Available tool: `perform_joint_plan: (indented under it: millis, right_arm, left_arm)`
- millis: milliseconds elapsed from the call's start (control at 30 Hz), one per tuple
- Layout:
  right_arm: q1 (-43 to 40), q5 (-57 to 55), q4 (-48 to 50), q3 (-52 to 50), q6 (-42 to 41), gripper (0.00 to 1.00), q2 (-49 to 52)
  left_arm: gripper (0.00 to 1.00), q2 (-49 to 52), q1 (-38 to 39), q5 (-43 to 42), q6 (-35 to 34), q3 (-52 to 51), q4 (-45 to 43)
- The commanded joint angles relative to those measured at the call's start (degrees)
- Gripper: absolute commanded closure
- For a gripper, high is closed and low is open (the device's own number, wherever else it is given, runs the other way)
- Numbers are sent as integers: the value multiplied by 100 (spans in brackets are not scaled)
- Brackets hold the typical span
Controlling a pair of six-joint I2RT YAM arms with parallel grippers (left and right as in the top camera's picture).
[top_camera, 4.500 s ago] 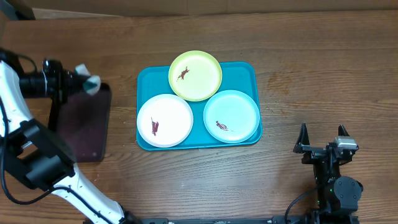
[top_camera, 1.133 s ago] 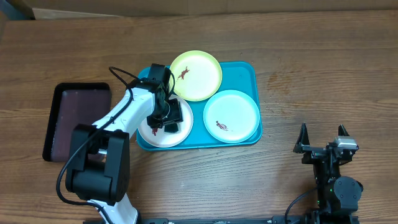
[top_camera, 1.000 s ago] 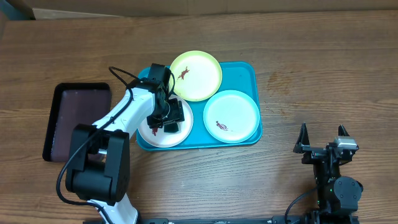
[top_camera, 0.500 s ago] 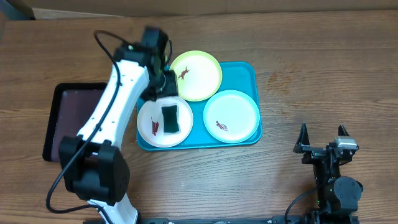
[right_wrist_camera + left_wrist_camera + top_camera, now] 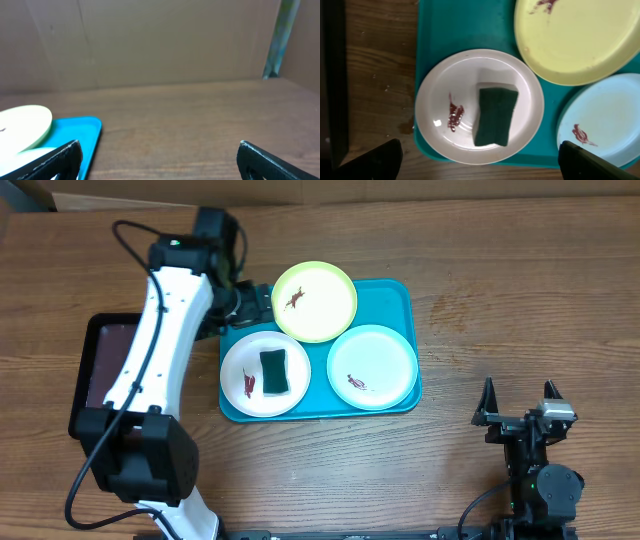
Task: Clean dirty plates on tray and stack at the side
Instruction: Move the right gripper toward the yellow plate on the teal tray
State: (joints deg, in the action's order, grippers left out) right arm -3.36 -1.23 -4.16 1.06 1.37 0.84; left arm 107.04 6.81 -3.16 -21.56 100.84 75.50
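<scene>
The turquoise tray (image 5: 405,295) holds three plates. On the white plate (image 5: 240,360) lie a dark green sponge (image 5: 272,371) and a red-brown smear. The yellow-green plate (image 5: 314,301) and the light blue plate (image 5: 372,366) each carry a smear. My left gripper (image 5: 250,308) hangs open above the tray's far left corner with nothing in it. In the left wrist view the sponge (image 5: 495,117) rests on the white plate (image 5: 435,95), apart from my gripper (image 5: 480,167). My right gripper (image 5: 518,392) stands open and empty, well right of the tray.
A black tray (image 5: 95,380) lies left of the turquoise one, partly under my left arm. A cardboard wall (image 5: 150,40) closes the far side of the wooden table. The right wrist view catches the tray's corner (image 5: 85,130).
My left gripper let go of the sponge on the white plate, opened wide and rose back toward the far left. The right arm has not moved.
</scene>
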Motion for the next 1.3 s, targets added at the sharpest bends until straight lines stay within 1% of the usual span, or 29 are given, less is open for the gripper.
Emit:
perform_joint_plan:
  millis: [0,67,133,167,233,300,433,467,500,533,600,733,800,933,967,1033,1067,1167,1233,1267]
  right_arm:
    - [-9,715,361,-61,-616,0,-68]
    - [-9,2140,503,-61,-1698,0,-68]
    - [-9,3799,723,-61,-3097,0,-68]
    - [-9,4358,811,-61,-3650,0,-68]
    - [-9,4717,901,-61,-4492,0,-68]
    - [-9,4784,1261,-57,-4996,0,-68]
    - [-9,5331,3462,105,-5401,0,-68]
    - [-9,5322,3700,262,-5418,0,-68]
    - [-17,5289,3718,481,-5405,0,-68]
    - [-35,5228,3534,785,-5324,0,-59]
    - [-85,5191,2918,1414,-4981,0,17]
    - [-181,5180,1106,3014,-3604,0,551]
    - [-216,5117,-20,3985,-2861,0,1088]
    - [-214,4959,-2107,5604,-1582,0,2321]
    - [-214,4728,-2839,6065,-1213,0,2719]
    - [-214,3899,-4214,6865,-610,0,3449]
    - [-212,3303,-4898,7261,-485,0,3834]
    - [-212,2138,-6457,8199,-476,0,4760]
    - [-212,2070,-7149,8682,-483,0,5281]
    - [-212,2297,-7399,8902,-525,0,5541]
  left_arm:
    - [0,52,-236,15,-166,-149,59]
    - [0,52,-356,15,-251,-162,76]
    - [0,52,-439,15,-254,-175,79]
    - [0,52,-470,13,-260,-175,76]
    - [0,52,-498,31,-264,-175,107]
    - [0,52,-501,85,-264,-175,184]
    - [0,52,-498,81,-267,-175,278]
    - [0,52,-498,79,-267,-175,275]
    - [0,52,-496,79,-269,-175,273]
    - [0,52,-496,79,-267,-175,269]
    - [0,52,-496,81,-267,-175,273]
    - [0,52,-492,79,-267,-175,367]
    - [0,52,-492,70,-267,-175,374]
    - [0,52,-492,61,-267,-175,382]
    - [0,52,-492,63,-267,-175,376]
    - [0,52,-492,61,-269,-175,372]
    - [0,52,-492,63,-267,-175,372]
    - [0,52,-490,61,-267,-175,382]
    - [0,52,-492,63,-267,-175,400]
    - [0,52,-492,61,-267,-175,411]
